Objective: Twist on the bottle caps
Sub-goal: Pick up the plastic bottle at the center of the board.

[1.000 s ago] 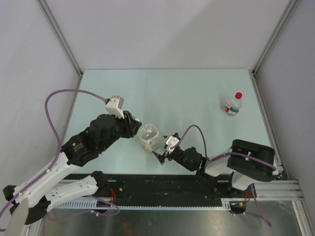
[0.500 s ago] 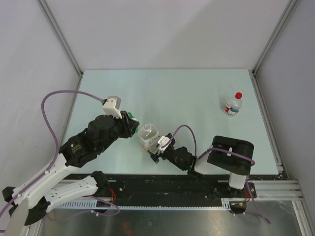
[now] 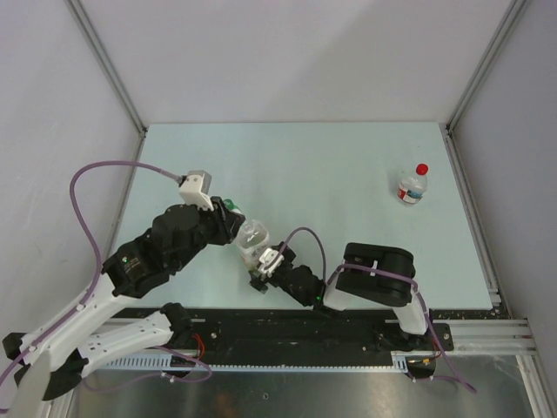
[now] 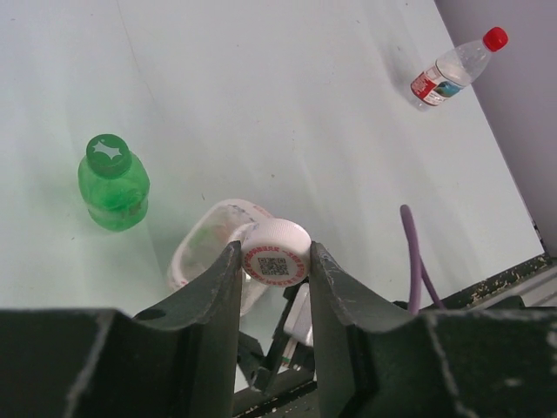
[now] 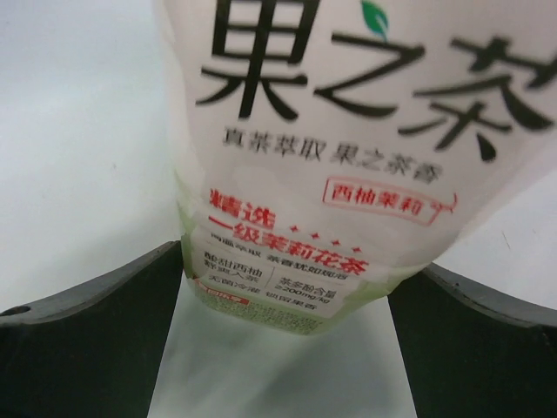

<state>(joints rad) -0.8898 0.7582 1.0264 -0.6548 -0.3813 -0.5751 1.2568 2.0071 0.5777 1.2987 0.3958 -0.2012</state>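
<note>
Pinching the white cap by its rim, the left end effector grasps it between both fingers at lower centre of the left wrist view, above and still off the mouth of the wide clear bottle. It has yet to be set down, since a cap has to sit square on the neck before it is turned. The threads have not caught yet, and the bottle seems to lean a little. The right end effector is released, its jaws spread wide to either side of the bottle's labelled base, filling the middle of the right wrist view. It is probably there to brace the bottle against spinning once the cap is twisted, though no firm clamp shows yet. The other two bottles look finished. The green bottle stands at the left of the left wrist view with the green cap on top. The small clear bottle stands far off at the upper right, wearing the red cap. Both rest on the pale surface, the small clear one well apart from the arms, so only the white cap remains.
</note>
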